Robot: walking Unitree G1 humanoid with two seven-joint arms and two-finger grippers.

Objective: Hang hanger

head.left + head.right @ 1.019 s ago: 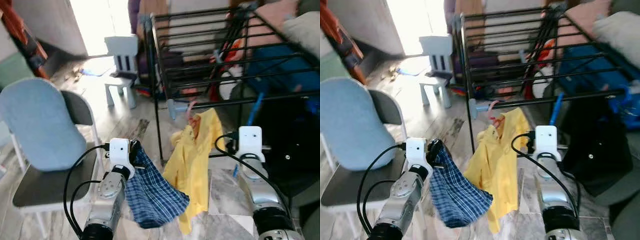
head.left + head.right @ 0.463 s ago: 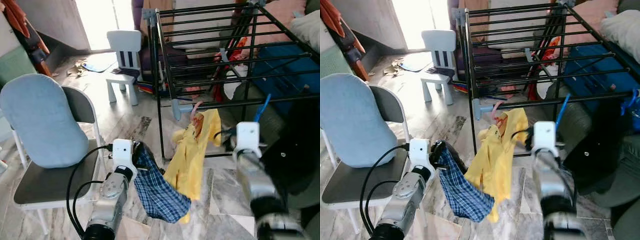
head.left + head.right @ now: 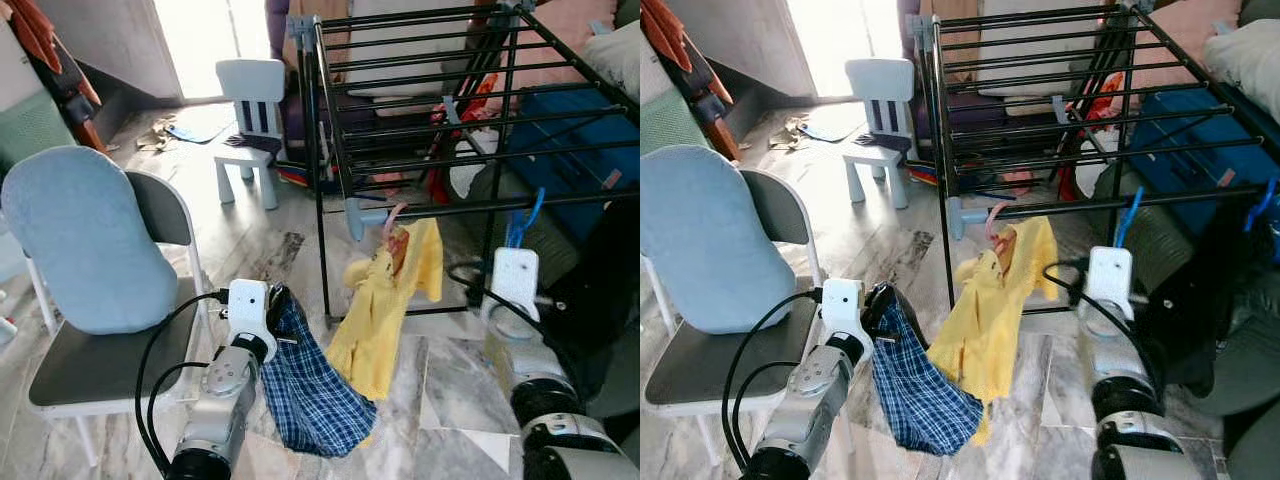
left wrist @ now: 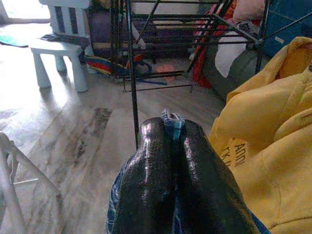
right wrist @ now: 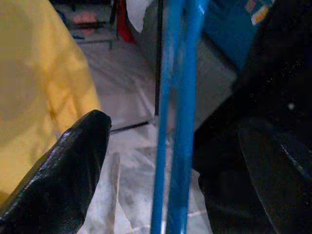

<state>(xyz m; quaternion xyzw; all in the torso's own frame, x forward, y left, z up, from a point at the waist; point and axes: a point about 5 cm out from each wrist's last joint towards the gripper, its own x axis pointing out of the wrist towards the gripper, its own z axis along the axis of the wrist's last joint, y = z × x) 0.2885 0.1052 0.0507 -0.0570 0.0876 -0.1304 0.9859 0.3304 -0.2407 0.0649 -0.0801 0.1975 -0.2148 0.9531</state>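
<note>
Right wrist view showed the right pincer (image 5: 170, 161) with its fingers (image 5: 73, 170) spread wide and a blue hanger (image 5: 178, 117) running straight through the gap between them, touching neither. From the head views that hanger (image 3: 1127, 217) hung off the front bar of the black drying rack (image 3: 1040, 110), just above and ahead of the right pincer. It looked like thin moulded plastic — light, stiff, probably a little slick, and apt to swing on its hook when nudged. A grip on the straight shank between the fingers would seem the surest hold, closing gently so the hanger does not twist.

The left pincer (image 4: 168, 146) was clamped together on a fold of blue checked cloth (image 3: 315, 385), which drooped limp below it. Beside it, towards the right arm, a yellow shirt (image 3: 390, 310) hung on a pink hanger (image 3: 392, 215) hooked at the rack's lower front bar; soft and floppy, it would drag and sway if moved.

Much stayed unclear — the blue hanger's hook and lower arms were cut off in the wrist view and small in the head views, so I could not tell its full shape or how firmly it sat on the bar. Dark fabric (image 5: 253, 83) past the far finger hid what lay behind.
</note>
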